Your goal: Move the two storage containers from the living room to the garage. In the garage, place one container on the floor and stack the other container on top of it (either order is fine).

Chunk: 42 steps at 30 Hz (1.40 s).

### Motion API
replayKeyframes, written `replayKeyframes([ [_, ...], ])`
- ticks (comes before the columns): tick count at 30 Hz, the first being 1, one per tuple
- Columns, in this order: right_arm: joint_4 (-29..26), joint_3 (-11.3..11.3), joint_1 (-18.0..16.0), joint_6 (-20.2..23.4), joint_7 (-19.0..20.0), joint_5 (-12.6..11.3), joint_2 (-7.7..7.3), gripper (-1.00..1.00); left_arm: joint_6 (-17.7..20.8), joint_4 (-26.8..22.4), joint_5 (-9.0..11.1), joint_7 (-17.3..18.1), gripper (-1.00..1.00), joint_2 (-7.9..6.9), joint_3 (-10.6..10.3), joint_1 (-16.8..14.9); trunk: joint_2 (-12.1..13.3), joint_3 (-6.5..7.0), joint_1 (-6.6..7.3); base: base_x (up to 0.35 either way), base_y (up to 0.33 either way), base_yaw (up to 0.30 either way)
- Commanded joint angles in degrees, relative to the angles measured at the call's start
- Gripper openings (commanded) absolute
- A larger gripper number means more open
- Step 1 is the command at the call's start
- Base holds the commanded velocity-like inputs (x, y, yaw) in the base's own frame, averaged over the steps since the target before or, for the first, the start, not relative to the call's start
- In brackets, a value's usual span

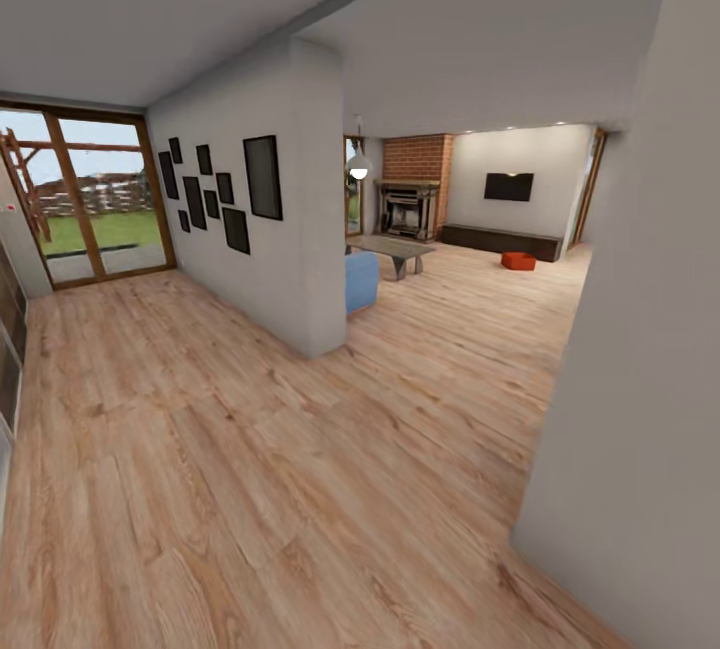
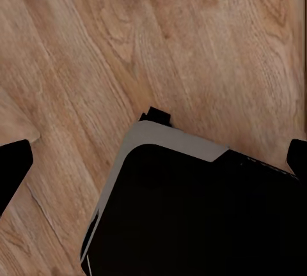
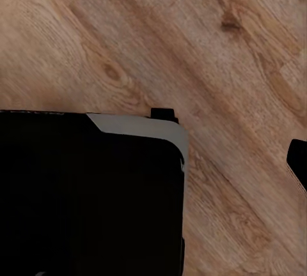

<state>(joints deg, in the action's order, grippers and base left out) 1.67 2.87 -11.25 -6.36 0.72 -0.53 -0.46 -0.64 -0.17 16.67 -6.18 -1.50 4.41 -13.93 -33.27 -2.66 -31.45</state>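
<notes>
orange-red container far across open plank floor, wall edge close right, left tool spread open, right tool state unclear

The base is a black body with a rounded corner, edged by a light grey trim strip and a small black tab at the corner. Black fingertips appear at the frame edges of both wrist views.

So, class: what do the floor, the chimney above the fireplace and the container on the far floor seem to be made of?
Floor: light wood planks, matte, with visible grain and knots.
Chimney: red brick, judging by its colour and faint courses.
Storage container: orange-red, probably plastic; too far off to be sure.
</notes>
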Motion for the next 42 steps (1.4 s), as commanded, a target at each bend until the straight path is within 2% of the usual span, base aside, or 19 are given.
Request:
replayKeyframes([
  [1,0.2,0.3,-0.1,-0.3,0.1,0.0,-0.03,1.0,-0.1,0.0,0.0,-0.1,1.0,0.01,0.4,0.0,-0.1,-0.11,-0.05,0.322,0.0,0.0],
  [42,0.2,0.4,-0.1,-0.2,0.1,0.4,-0.12,1.0,-0.1,0.0,0.1,-0.1,1.0,0.09,0.4,0.0,-0.1,-0.11,-0.05,0.322,0.0,0.0],
])
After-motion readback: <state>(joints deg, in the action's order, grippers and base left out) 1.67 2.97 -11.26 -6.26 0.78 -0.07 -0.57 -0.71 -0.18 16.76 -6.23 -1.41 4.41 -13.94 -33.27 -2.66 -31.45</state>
